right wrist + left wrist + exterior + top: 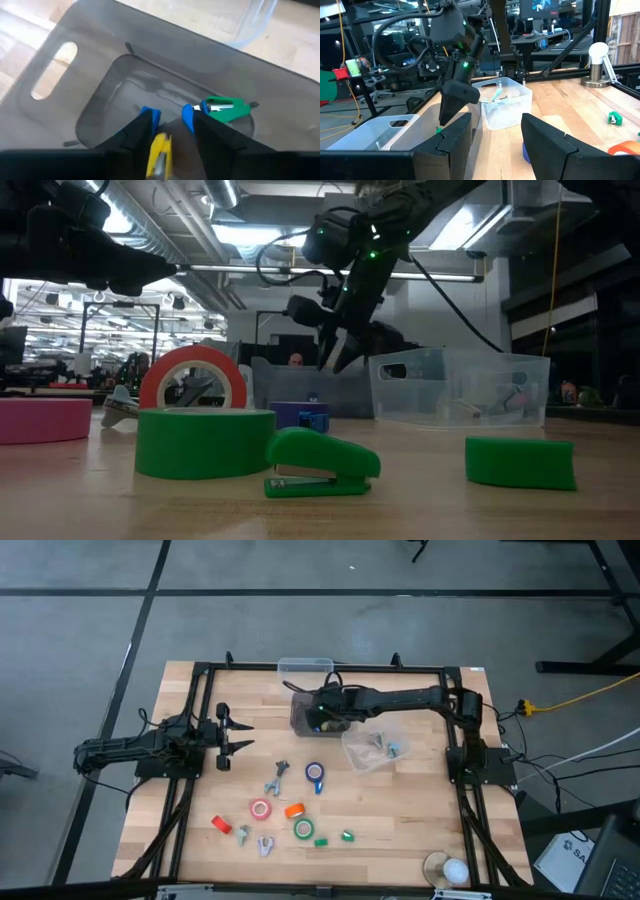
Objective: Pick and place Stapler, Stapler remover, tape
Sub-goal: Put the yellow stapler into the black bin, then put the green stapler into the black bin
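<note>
My right claw [167, 131] hangs directly over the dark bin [305, 710] at the back of the bench [400, 820], fingers parted with nothing between them. In the right wrist view a green stapler [223, 108], a blue one [151, 114] and a yellow one [159, 149] already lie on the bin's floor, under and just beside the fingertips.

Everything left to fetch lies on the near side of that bin, well apart from it: a blue tape roll [315, 773], a red-pink tape roll [261, 809], a green tape roll [303, 830], an orange piece [294, 810], a small red stapler [221, 825], a green stapler, a small green block and a couple of grey staple removers [277, 780]. A clear tub [368, 750] just beside the bin holds more small items I cannot make out.

My left claw [243, 732] waits off to the left of the bin, fingers spread and empty.

As I judge it, the coming move turns on reach. The blue tape roll is the nearest piece to the bin and sits toward me from the right claw, so the right arm looks the nearer for it. The red stapler lies farthest from the bin, on the left arm's side.
</note>
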